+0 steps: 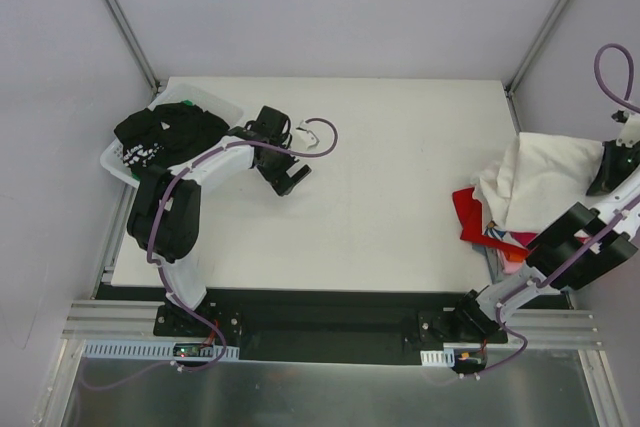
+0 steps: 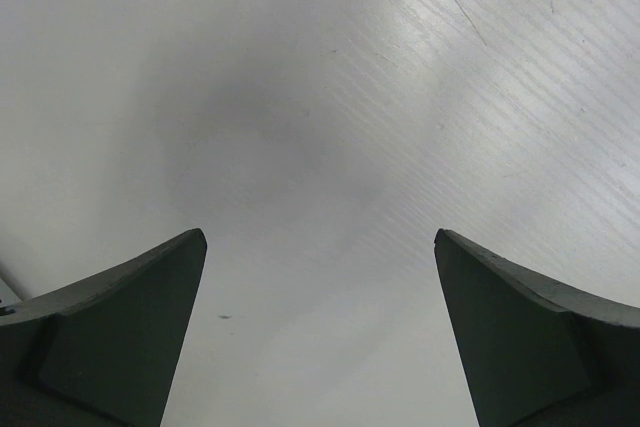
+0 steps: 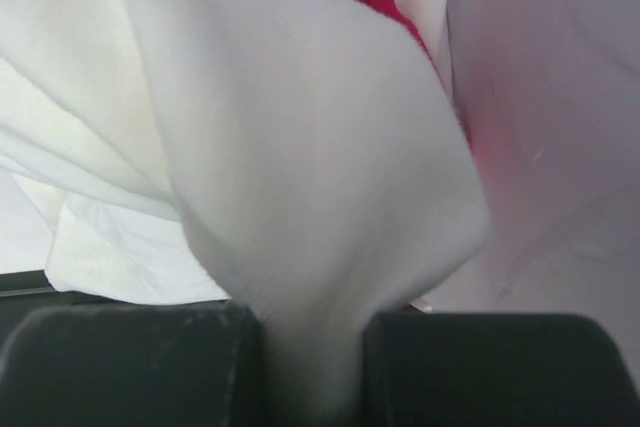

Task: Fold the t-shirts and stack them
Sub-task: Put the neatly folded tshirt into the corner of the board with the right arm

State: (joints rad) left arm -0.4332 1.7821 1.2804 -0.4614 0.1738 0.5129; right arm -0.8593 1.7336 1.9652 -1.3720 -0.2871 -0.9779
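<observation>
Two arms, one white table (image 1: 390,207), several t-shirts; entries listed by place on the table

1. Left gripper (image 1: 285,155): above the table's left half, toward the far side, pointed down at the bare top. Jaws spread wide with nothing between them; the left wrist view shows both dark fingers (image 2: 120,337) well apart, only the table surface beyond them

2. Right gripper (image 1: 610,165): raised, just past the table's right edge. Jaws closed tight on a fold of the white t-shirt (image 1: 535,179); in the right wrist view the cloth (image 3: 300,147) is pinched between two dark fingers (image 3: 130,367) and billows up from them

3. White t-shirt: at the table's right edge, bunched and partly lifted, draping from the right gripper down onto the other garments there

4. Red t-shirt (image 1: 468,215): on the table at its right edge, under the white one, one corner sticking out toward the table's middle

5. Orange-pink cloth (image 1: 512,257): near-right corner of the table, under the same heap; too little shows to tell what garment it is

6. Black t-shirt with white print (image 1: 165,132): heaped in the white plastic basket (image 1: 112,162) at the table's far-left corner, cloth spilling over the rim
</observation>
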